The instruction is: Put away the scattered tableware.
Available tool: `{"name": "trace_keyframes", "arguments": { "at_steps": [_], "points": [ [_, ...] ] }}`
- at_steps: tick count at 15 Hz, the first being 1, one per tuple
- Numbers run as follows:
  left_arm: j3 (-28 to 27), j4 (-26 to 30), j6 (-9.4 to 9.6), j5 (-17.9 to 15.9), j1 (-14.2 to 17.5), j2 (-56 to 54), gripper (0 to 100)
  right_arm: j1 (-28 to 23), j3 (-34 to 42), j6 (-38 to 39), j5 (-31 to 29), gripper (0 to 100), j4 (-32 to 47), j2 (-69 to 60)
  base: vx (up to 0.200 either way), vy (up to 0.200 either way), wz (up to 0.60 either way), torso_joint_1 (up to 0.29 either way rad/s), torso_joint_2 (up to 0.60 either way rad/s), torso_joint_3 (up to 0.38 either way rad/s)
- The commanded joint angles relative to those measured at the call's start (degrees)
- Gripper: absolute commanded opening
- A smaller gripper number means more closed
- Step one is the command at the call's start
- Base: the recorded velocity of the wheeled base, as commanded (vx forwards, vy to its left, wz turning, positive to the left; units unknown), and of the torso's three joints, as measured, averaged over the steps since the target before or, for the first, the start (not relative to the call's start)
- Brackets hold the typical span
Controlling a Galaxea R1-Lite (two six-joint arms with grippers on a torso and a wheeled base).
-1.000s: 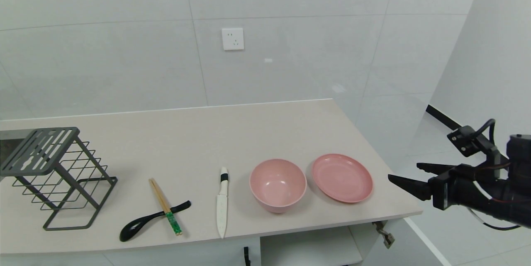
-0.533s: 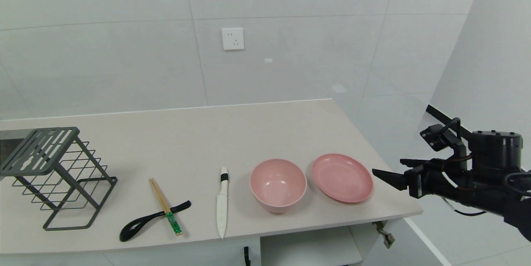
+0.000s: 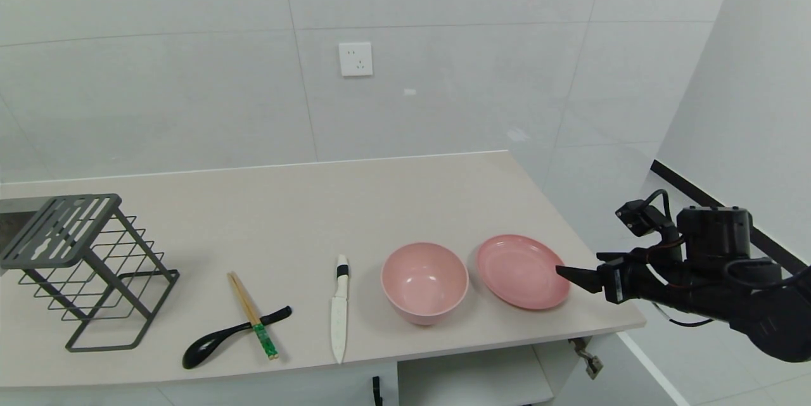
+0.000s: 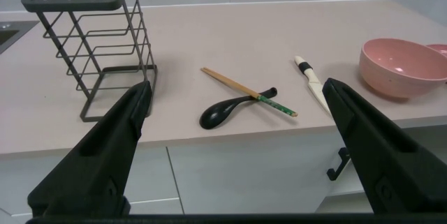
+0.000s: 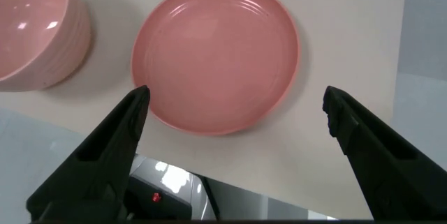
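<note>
Two released: left claw (image 4: 235, 86) before the counter (image 4: 230, 35), right claw (image 3: 578, 263) above and beside plate (image 3: 516, 266).

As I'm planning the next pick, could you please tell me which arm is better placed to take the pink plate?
The right. The right hand, open, sits beside the pink plate at the counter's right end. The left hand is back off the front edge, facing the spoon and chopsticks.

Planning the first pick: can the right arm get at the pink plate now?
Probably yes: the right gripper hangs open beside the pink plate's right edge, nothing between; the bowl sits apart.
</note>
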Motion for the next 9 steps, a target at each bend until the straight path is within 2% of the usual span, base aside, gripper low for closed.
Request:
{"name": "trace_keyframes", "arguments": {
  "at_steps": [1,9],
  "points": [
    [0.0,0.0,-0.01,0.0,0.1,0.1,100,-0.2,-1.6,0.2,0.0,100,-0.5,2.6,0.0,0.0,0.0,0.0,0.0,0.0],
    [0.0,0.0,-0.1,0.0,0.0,0.1,100,0.6,-6.7,0.4,-1.3,100,-4.3,9.6,0.0,0.0,0.0,0.0,0.0,0.0]
  ]
}}
